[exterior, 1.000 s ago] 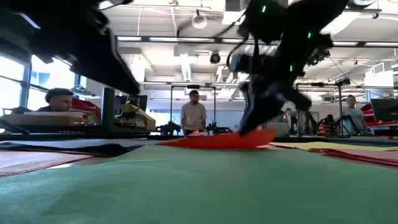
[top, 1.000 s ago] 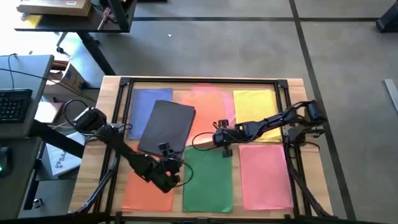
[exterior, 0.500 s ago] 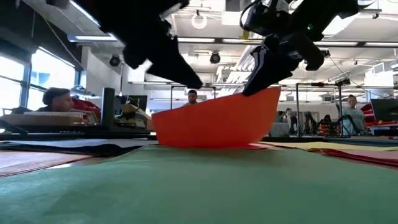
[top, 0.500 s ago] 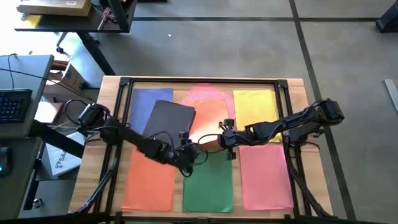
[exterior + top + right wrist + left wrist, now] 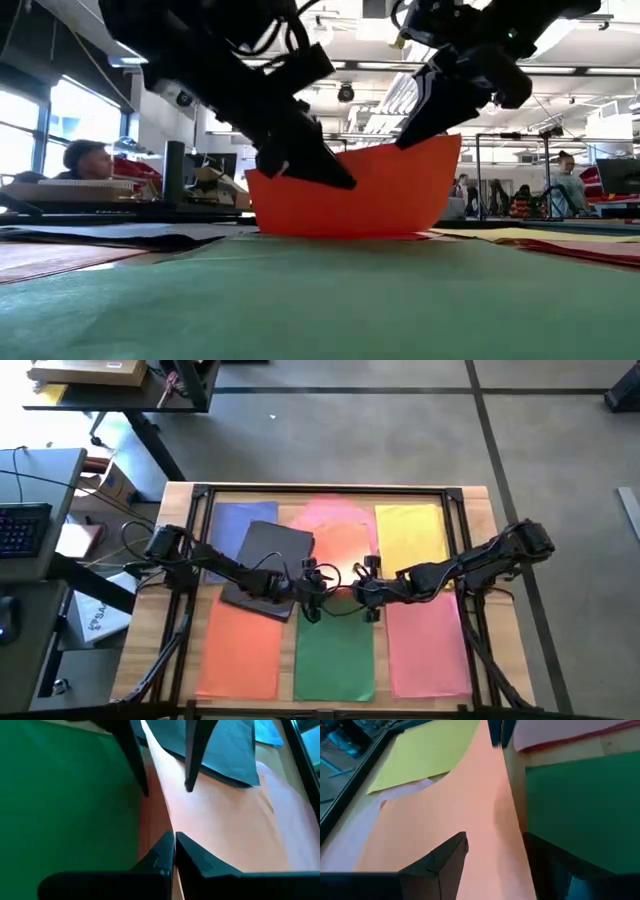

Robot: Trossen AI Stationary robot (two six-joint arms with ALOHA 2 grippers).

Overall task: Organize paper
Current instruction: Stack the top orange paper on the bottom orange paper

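An orange paper (image 5: 340, 555) lies mid-table among other sheets, its near edge (image 5: 350, 195) raised and curved while the far part rests flat. My right gripper (image 5: 362, 592) is shut on that edge at its right end. My left gripper (image 5: 312, 592) is open at the edge's left end, one finger (image 5: 452, 850) on each side of the raised paper. A dark grey paper (image 5: 270, 565) lies askew across the blue paper (image 5: 240, 525). My right gripper pinches the orange paper's near edge (image 5: 176, 822) between its two fingers, near the right corner (image 5: 440, 150). It comes slanting down from the table's right. That edge is lifted clear and bowed; the far part stays on the table. Whether my left gripper touches the paper, I cannot tell.
Flat on the table lie a green paper (image 5: 335, 650), an orange paper (image 5: 240, 650) at the near left, a pink paper (image 5: 425, 640) at the near right, a yellow paper (image 5: 410, 535) and a pink paper (image 5: 330, 510) at the far side. People stand beyond the table.
My right gripper has risen with the orange paper's near edge, which went from flat to standing up curved. My left gripper has swung from the near left toward the table's middle and reached the raised edge's left end.
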